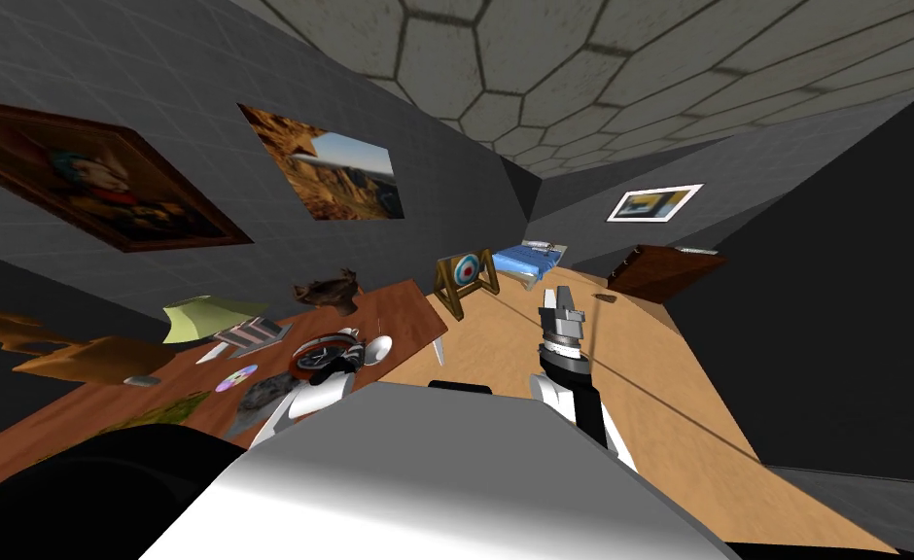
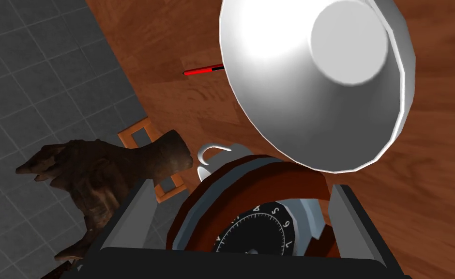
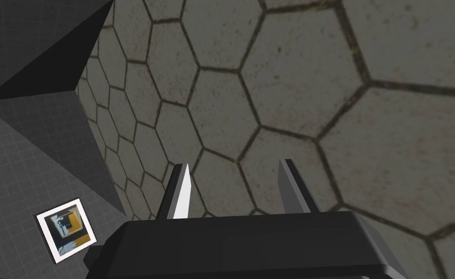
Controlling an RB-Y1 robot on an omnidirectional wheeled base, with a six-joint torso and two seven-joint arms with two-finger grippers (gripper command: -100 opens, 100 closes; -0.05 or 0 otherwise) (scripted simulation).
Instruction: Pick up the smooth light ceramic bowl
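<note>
Bench (image 1: 399, 303) lies at my 10 o'clock, cluttered. The bowl (image 2: 294, 97), plain white w/ a smooth glossy skin, sits on the wood just past the tips of the left claw (image 2: 241, 186). In the head view it's at approx 3 o'clock of a round clock (image 2: 250, 227) w/ a red-brown ring and numbered dial. Left claw's blades stand wide apart, holding nothing, w/ the clock between them, so it's lined up on the wrong item. A red pencil (image 2: 202, 71) pokes out from behind the bowl, and a dark brown gnarled figure (image 2: 100, 179) sits just beside the claw on the far side from the bowl. Right claw (image 3: 234, 164) is raised at 1 o'clock, blades apart, empty. Handling, as I judge it: rigid, brittle, prob. light, and slick, so thin blades could skate off the flared wall. Best hold is the rim, one blade inside and one outside, on the edge nearest the clock.
</note>
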